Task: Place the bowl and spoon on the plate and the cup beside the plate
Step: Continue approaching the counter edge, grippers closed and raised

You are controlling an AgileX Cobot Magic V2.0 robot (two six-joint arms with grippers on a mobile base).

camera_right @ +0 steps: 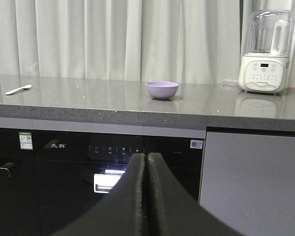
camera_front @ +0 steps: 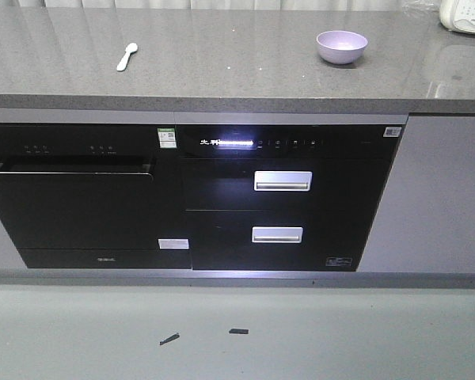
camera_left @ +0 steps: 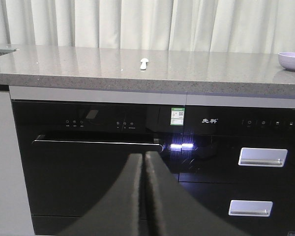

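The left tool (camera_left: 145,154) and right tool (camera_right: 147,154) are sitting closed and empty, above the level of the table (camera_front: 237,83) top, in front of its edge. On the table, the lavender bowl (camera_front: 341,46) is standing at right, the pale spoon (camera_front: 127,55) lying well left.

A: What do the left fingers (camera_left: 130,191) look like?
B: Two plain black blades, smooth and matte, narrow at the tips and flaring wide toward the base, a thin seam between them.
A: And the right fingers (camera_right: 132,191)?
B: The same: black, smooth, outer edges curving outward below the tips
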